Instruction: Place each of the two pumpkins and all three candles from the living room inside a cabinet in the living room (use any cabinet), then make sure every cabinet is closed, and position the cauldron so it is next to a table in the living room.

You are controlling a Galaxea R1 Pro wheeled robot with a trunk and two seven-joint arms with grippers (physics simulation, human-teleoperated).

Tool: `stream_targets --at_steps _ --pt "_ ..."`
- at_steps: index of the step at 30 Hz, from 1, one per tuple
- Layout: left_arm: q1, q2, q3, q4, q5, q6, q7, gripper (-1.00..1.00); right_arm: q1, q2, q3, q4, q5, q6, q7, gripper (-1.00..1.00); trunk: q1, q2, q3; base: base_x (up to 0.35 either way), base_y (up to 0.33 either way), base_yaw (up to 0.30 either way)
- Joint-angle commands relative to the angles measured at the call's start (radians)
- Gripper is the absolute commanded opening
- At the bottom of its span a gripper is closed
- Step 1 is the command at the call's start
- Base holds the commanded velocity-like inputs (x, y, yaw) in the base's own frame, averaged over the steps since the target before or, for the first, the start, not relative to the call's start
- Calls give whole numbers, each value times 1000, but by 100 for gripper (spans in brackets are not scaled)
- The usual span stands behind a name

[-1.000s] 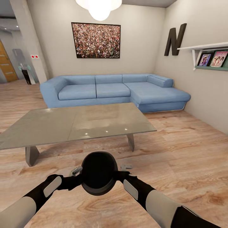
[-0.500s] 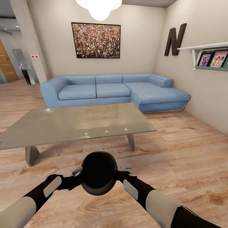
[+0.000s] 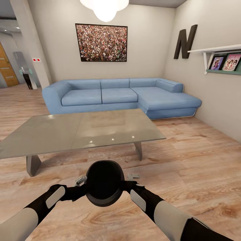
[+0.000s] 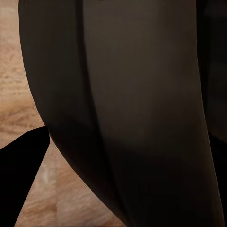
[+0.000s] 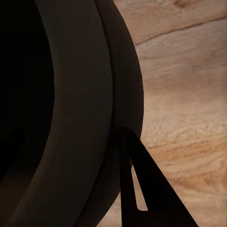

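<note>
Now I hold the cauldron (image 3: 104,187) at the lower middle of the frame, left gripper (image 3: 80,182) and right gripper (image 3: 133,177) pinching its rim, short of the table (image 3: 80,130), so setting down remains.

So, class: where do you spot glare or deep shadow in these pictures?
Head view: the ceiling lamp is blown out white and puts small bright glints on the glossy table. Left wrist view: the cauldron, very close, reads as dark brown-black. Right wrist view: its interior is pure black.
</note>
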Motion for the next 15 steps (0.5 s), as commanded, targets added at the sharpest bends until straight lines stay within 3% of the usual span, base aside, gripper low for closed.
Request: stream_targets --at_steps 1,15 --pt "-1 2 0 1 -2 0 -3 -100 -2 0 5 -16 -2 2 41 -100 0 -1 -1 214 0 0" --pt "-1 1 0 0 -2 0 -3 -100 -2 0 5 -16 -2 2 42 -100 0 -1 -1 140 0 0"
